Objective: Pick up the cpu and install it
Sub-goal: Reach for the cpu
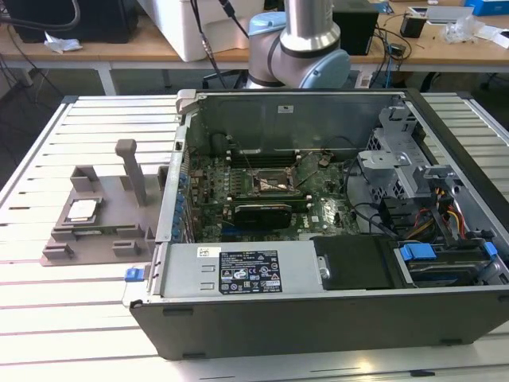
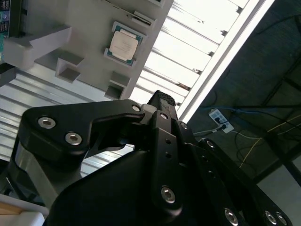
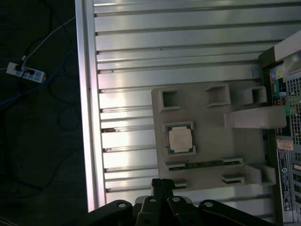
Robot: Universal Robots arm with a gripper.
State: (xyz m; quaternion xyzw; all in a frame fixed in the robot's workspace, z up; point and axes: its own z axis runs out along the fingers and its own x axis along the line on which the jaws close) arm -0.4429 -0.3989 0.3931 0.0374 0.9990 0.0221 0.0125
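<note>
Our hand point(image 3: 162, 182) hangs above one edge of the grey tray point(image 3: 211, 150), fingertips together and holding nothing. The cpu point(image 3: 180, 140) lies flat in its square recess on that tray, untouched and a little apart from the hand. In the exterior view it sits at the left middle of the frame, on the slatted worktop point(image 1: 48, 318).

We judge that the pick-up is the step in hand and the grasp has not begun. It calls for the fingers to part, line up square with the chip's thin edges, and come down straight so that the chip is not tipped in its seat.

Around the cpu, the tray carries a tall post point(image 1: 131, 171) and several raised blocks point(image 3: 217, 94), which leave little room at the sides. The open computer case point(image 1: 318, 318) stands just beside the tray, on the exterior view's right. Its socket point(image 1: 266, 181) lies deep inside, past the case wall, with loose cables point(image 1: 318, 155) close by. We cannot tell whether the socket's frame is open.
</note>
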